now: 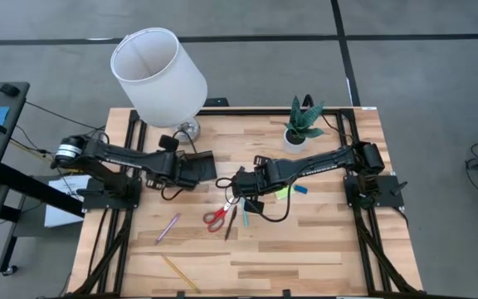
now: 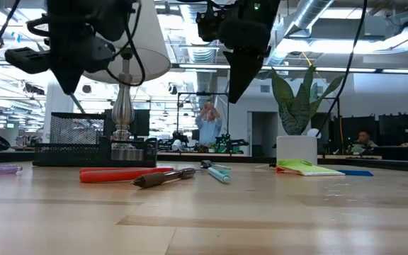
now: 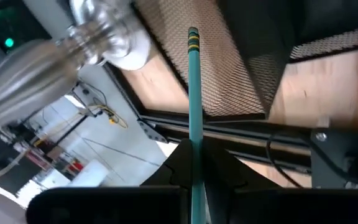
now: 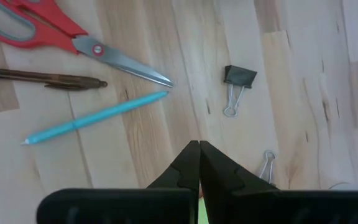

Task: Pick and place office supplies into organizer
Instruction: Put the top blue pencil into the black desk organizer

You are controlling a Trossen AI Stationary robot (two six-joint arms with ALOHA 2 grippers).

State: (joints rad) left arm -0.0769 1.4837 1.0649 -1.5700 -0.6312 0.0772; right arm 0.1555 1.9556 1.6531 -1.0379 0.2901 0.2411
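Observation:
My left gripper (image 3: 194, 149) is shut on a teal pencil (image 3: 193, 93), beside the black mesh organizer (image 3: 229, 68) that stands at the lamp's foot (image 1: 199, 164). My right gripper (image 4: 199, 148) hangs shut above the table's middle (image 1: 237, 184), holding nothing. Below it lie red-handled scissors (image 4: 73, 40), a dark pen (image 4: 42, 78), a light blue pen (image 4: 95, 118) and two black binder clips (image 4: 238, 78). A pink pen (image 1: 168, 227) and a yellow pencil (image 1: 179, 272) lie nearer the front. A lime-green pad (image 1: 282, 193) and a blue eraser (image 1: 300, 188) lie under the right arm. My left gripper pinches the teal pencil's shaft (image 3: 195, 163) between its two fingers. The pencil runs along the fingers and sticks out past their tips. Its banded end (image 3: 192, 37) stands in front of the organizer's mesh wall, lifted clear of the table.
A white-shaded lamp (image 1: 158, 71) with a silver base (image 3: 104, 37) stands right behind the organizer. A small potted plant (image 1: 304, 124) is at the far right. Bare wood lies along the table's near edge (image 1: 305, 257).

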